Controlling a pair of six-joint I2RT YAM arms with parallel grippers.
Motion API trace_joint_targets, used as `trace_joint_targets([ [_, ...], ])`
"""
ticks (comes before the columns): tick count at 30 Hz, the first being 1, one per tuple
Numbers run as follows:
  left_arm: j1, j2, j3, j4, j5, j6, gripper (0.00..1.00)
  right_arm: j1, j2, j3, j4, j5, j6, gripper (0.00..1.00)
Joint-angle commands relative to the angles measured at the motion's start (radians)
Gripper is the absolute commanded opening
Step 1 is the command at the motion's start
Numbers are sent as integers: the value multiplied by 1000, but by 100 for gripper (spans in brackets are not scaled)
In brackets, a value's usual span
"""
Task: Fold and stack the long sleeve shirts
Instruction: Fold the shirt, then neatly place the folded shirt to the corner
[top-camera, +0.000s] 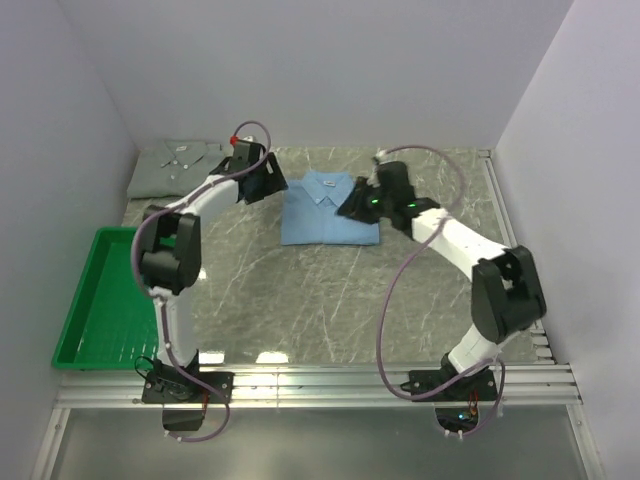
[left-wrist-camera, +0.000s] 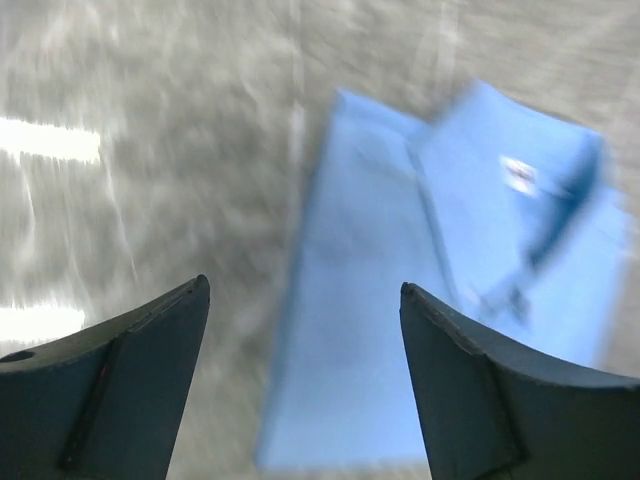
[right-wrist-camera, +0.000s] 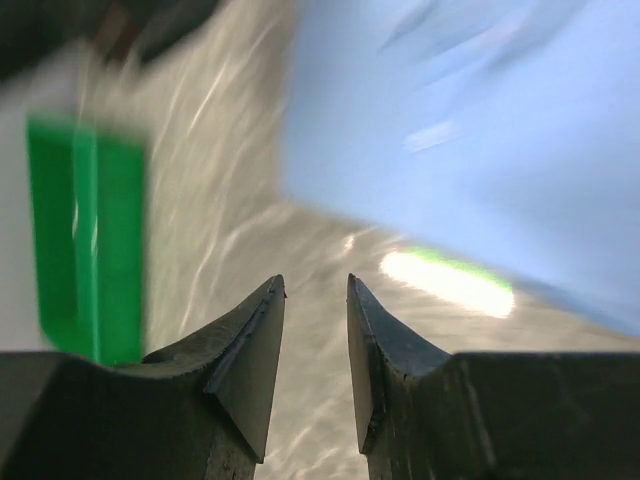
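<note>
The light blue shirt (top-camera: 328, 207) lies folded to a rectangle, collar toward the back, at mid-table. It shows blurred in the left wrist view (left-wrist-camera: 440, 280) and in the right wrist view (right-wrist-camera: 480, 130). The pale grey-green shirt (top-camera: 172, 166) lies folded at the back left. My left gripper (top-camera: 276, 186) hovers at the blue shirt's left edge, open wide and empty (left-wrist-camera: 305, 290). My right gripper (top-camera: 348, 208) is over the blue shirt's right part, open with a narrow gap and empty (right-wrist-camera: 316, 285).
A green plastic tray (top-camera: 105, 300) sits at the left front, also seen blurred in the right wrist view (right-wrist-camera: 85, 240). White walls close in the back and sides. A metal rail (top-camera: 320, 385) runs along the near edge.
</note>
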Motion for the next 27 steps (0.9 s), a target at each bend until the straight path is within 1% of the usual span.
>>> trace_joint_targets([
  [1,-56,-207,-140,29,-14,-121,82,-131,-66,-72,-70,109,-54,38],
  [3,-84,-279,-214,78,-14,-193,82,-200,-58,-84,-61,80,-54,37],
  [4,-98,-294,-272,100,-14,-215,81,-217,-52,-91,-46,63,-48,36],
  [6,-133,-302,-307,135,-4,-268,79,-257,-20,-97,-35,35,-28,34],
  [8,-164,-281,-302,151,-1,-279,78,-277,8,-100,-15,14,-6,34],
  [10,-176,-224,-253,117,4,-284,77,-292,52,-101,-1,-12,9,33],
  [18,-175,-109,-229,94,-14,-276,75,-283,175,-135,91,-104,66,32],
  [20,-152,-95,-227,80,-14,-272,75,-260,181,-146,92,-115,77,31],
  [23,-113,-107,-259,85,-14,-261,75,-218,163,-163,85,-114,77,31],
  [27,-73,-176,-285,86,-14,-226,76,-174,109,-172,75,-120,75,31],
])
